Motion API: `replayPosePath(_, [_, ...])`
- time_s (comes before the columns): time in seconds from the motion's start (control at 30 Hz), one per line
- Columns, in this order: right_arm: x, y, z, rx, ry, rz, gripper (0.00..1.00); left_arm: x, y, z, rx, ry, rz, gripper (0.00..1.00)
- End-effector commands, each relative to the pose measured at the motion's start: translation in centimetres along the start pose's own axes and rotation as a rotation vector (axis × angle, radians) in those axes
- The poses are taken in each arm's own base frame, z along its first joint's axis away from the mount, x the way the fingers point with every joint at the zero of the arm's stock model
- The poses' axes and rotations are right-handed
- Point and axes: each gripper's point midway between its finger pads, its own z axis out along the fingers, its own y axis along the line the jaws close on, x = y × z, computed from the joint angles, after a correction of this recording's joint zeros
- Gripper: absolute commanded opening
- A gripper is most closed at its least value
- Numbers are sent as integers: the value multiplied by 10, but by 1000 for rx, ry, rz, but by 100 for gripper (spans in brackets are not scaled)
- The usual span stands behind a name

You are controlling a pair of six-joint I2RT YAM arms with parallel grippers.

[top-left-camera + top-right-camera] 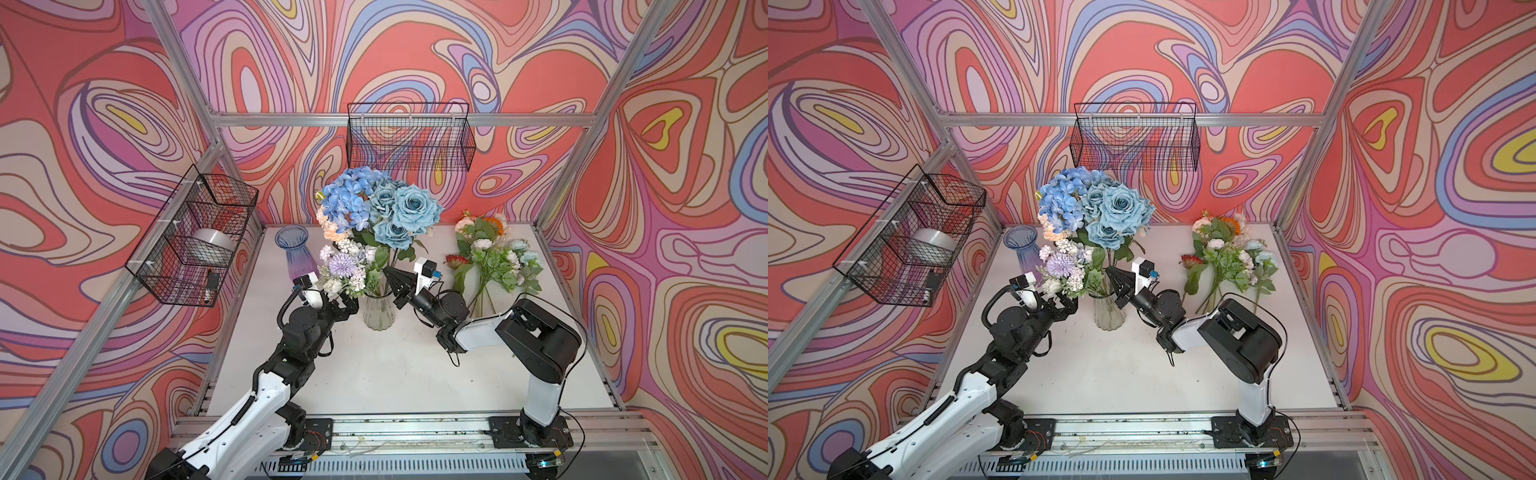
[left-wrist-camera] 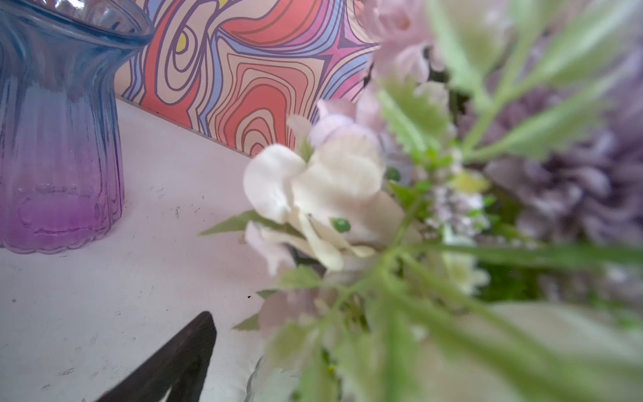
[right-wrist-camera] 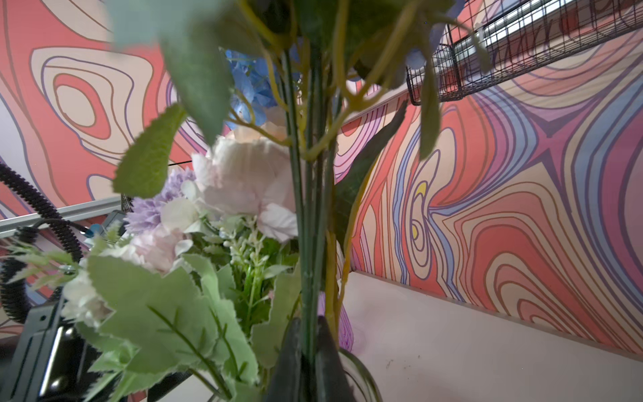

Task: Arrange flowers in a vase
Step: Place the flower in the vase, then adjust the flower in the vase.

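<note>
The right fingers (image 3: 328,360) pinch green stems of the flowers (image 1: 409,208) standing in the clear vase (image 1: 379,316) at the middle of the desk (image 1: 374,374), the left fingers (image 2: 181,358) spread wide beside it, so the bouquet looks half built, with a loose pile (image 1: 494,255) lying by its far right corner.

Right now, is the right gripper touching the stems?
Touching. The right wrist view shows the right gripper closed on the stems, its jaws pressed against both sides, no gap.
</note>
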Motion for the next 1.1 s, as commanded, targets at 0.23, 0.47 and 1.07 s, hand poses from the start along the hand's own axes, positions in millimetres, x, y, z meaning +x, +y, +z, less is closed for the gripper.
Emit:
replayPosePath(0.23, [-23, 7, -11, 20, 5, -21, 44, -5, -5, -2, 26, -29, -13, 100])
replayPosePath(0.47, [-36, 6, -17, 55, 23, -40, 48, -7, -6, -3, 32, -34, -15, 100])
replayPosePath(1.07, [16, -11, 26, 91, 579, -255, 11, -7, -8, -9, 51, -44, -12, 100])
